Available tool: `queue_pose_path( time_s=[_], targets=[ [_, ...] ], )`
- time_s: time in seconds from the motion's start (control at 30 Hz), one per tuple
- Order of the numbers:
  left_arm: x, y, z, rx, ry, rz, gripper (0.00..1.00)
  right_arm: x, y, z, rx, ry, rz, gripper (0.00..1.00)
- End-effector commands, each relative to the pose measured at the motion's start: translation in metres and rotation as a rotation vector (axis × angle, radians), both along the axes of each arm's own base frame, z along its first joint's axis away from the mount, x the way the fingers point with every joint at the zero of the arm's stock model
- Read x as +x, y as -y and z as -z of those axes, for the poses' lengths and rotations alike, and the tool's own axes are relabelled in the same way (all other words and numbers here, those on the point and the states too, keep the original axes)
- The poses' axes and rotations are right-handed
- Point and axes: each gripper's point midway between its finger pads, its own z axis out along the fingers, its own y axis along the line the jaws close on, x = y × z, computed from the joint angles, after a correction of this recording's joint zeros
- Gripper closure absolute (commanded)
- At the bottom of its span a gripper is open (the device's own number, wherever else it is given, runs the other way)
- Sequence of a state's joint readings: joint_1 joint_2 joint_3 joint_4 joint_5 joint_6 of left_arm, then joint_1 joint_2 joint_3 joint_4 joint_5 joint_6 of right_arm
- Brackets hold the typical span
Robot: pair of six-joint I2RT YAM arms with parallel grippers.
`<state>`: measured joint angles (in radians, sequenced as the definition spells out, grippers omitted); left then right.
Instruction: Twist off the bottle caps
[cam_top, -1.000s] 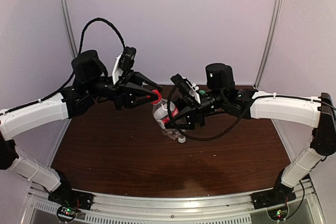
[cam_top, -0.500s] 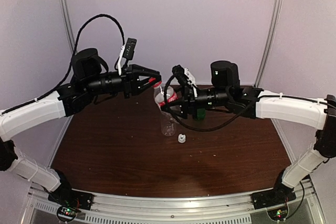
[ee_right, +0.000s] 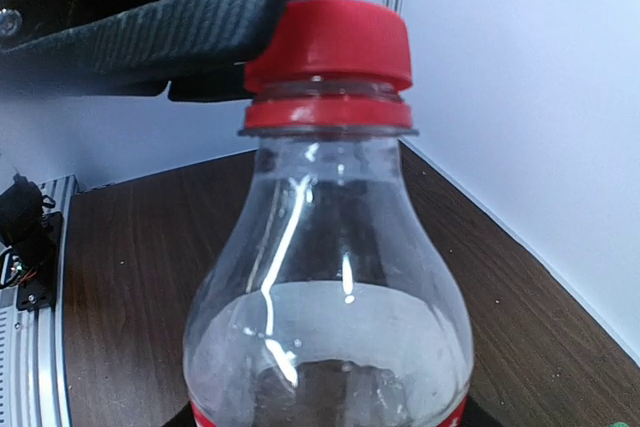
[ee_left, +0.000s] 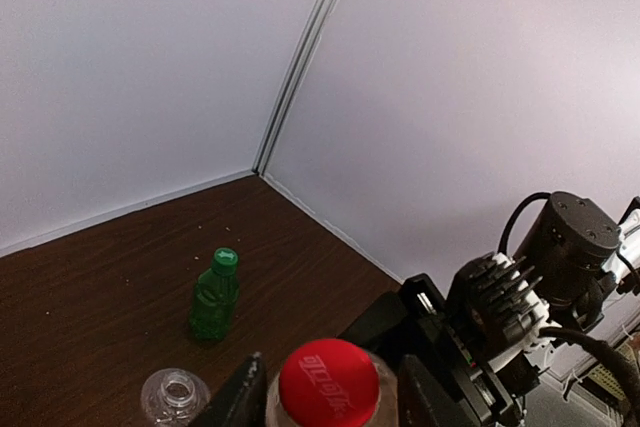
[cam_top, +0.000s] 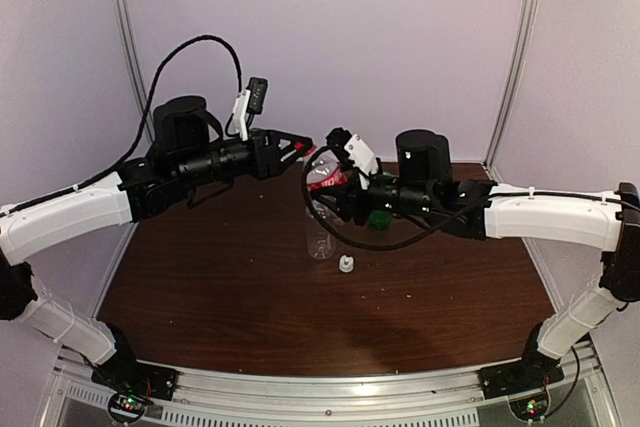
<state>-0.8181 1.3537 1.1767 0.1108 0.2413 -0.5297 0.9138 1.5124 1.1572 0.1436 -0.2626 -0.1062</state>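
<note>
your left fingers (ee_left: pixel 240 404) sit on either side of the red cap (ee_left: pixel 328 384) and are opening. from the right wrist you see one carbon finger at the cap's side. the cap sits on the neck of the red-label bottle (ee_right: pixel 330 287), just above the red collar ring, with its printed top facing the left wrist camera. your right fingers (cam_top: pixel 338 199) are clamped around that bottle's body at the label. they hold it up in the air above the brown surface (cam_top: pixel 230 297), between the two arms.

in the top view, the clear unlabelled bottle (cam_top: pixel 320 232) shows just below the held one. it stands upright on the surface with its mouth open. the white cap (cam_top: pixel 346 265) lies on the surface just beside its base, a little toward you and toward your right arm's side. the green bottle (ee_left: pixel 214 302) stands upright farther back, toward the corner where the walls meet, with the green cap (ee_left: pixel 226 258) on its neck. from the top camera it is mostly hidden behind your right arm. both arms reach in from the sides and meet over the middle of the surface.
</note>
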Motion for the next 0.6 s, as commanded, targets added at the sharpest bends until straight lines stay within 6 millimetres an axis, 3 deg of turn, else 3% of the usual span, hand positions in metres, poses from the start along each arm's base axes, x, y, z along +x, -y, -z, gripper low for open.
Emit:
queue_pose_path(
  time_s=[0.0,0.1,0.2,0.37,0.57],
  targets=[
    [-0.003,-0.006,-0.021,-0.007,0.092,-0.006,0.48,0.003,0.012,-0.025,0.051,0.049,0.043,0.50],
    [-0.013,-0.009,-0.024,0.007,0.161,0.040,0.34,-0.008,0.010,-0.023,0.043,0.044,-0.023,0.48],
    [-0.022,-0.016,-0.027,0.003,0.207,0.100,0.26,-0.021,0.007,-0.020,0.035,0.036,-0.102,0.47],
    [-0.047,-0.021,-0.036,-0.013,0.296,0.252,0.20,-0.055,0.000,-0.022,0.043,0.012,-0.314,0.46],
    [-0.097,-0.020,-0.043,-0.063,0.423,0.534,0.18,-0.093,-0.007,-0.028,0.066,-0.065,-0.577,0.45]
  ],
)
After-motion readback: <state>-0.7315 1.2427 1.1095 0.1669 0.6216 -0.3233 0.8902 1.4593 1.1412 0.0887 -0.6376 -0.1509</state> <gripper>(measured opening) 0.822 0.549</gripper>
